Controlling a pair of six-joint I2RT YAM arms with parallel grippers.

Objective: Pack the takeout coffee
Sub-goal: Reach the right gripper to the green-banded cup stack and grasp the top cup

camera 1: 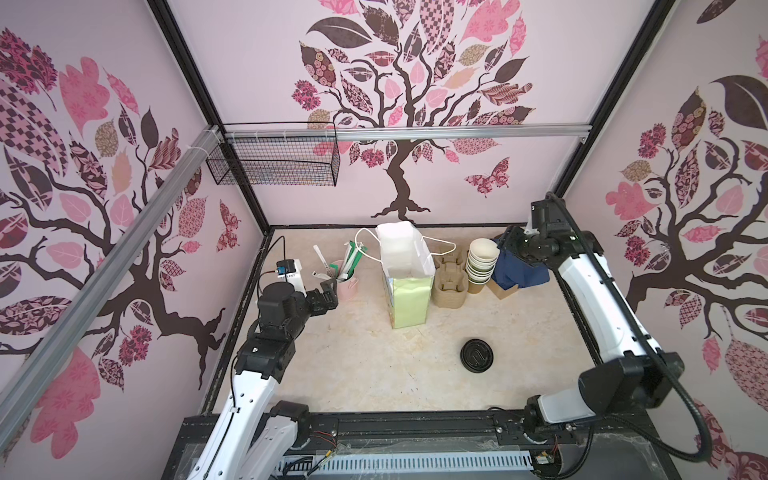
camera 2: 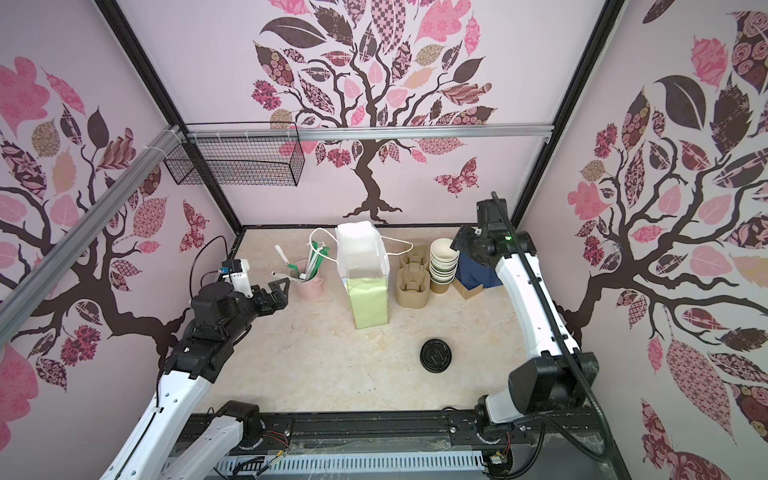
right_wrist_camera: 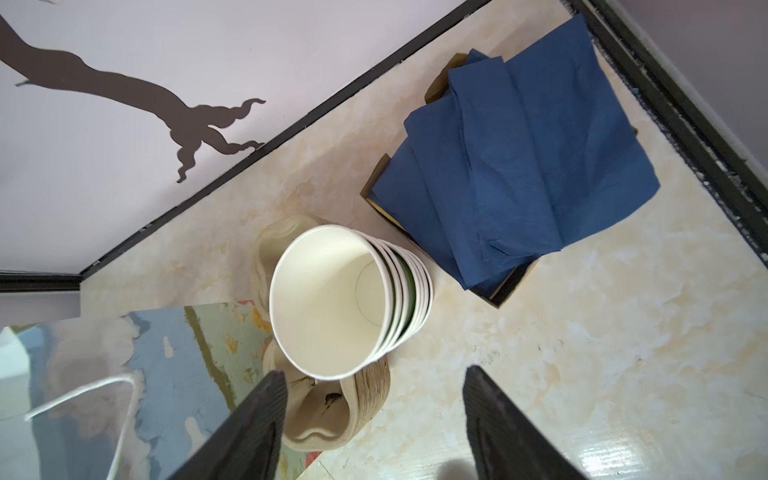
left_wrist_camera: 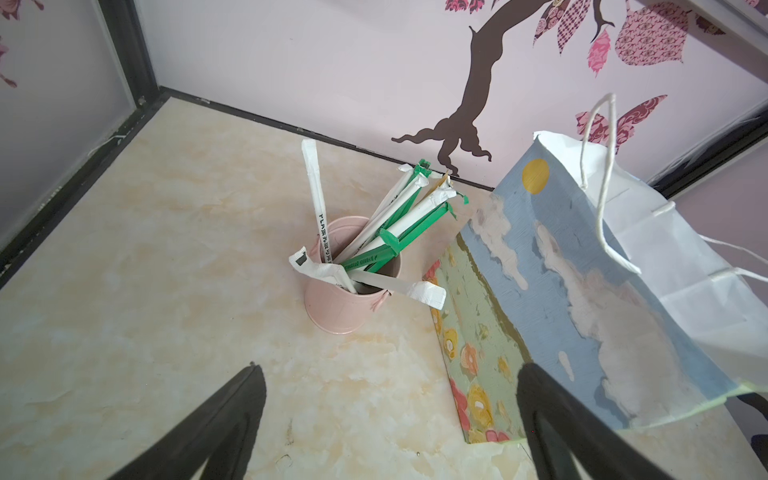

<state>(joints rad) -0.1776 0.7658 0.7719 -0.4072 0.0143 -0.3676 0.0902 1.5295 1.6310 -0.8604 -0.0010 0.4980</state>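
The takeout coffee is out of view in every frame. A tall paper bag point(camera 1: 405, 286) point(camera 2: 368, 291) stands open near the back wall; its painted side shows in the left wrist view point(left_wrist_camera: 582, 291) and the right wrist view point(right_wrist_camera: 124, 374). My left gripper point(camera 1: 328, 291) point(camera 2: 280, 291) point(left_wrist_camera: 390, 370) hovers open left of the bag, holding nothing. High at the back right, my right gripper point(camera 1: 502, 245) point(camera 2: 457, 243) point(right_wrist_camera: 374, 372) is open and empty above a stack of lidless cups point(camera 1: 482, 262) point(right_wrist_camera: 332, 299).
A loose flat black lid point(camera 1: 476, 354) point(camera 2: 435, 354) lies on the table in front of the bag. Pulp cup carriers point(camera 1: 449, 286) point(right_wrist_camera: 332, 407) sit between bag and cups. Blue napkins point(camera 1: 519, 270) point(right_wrist_camera: 519, 166) fill a box at the back right. A pink bucket of straws point(camera 1: 347, 286) point(left_wrist_camera: 345, 303) stands left of the bag.
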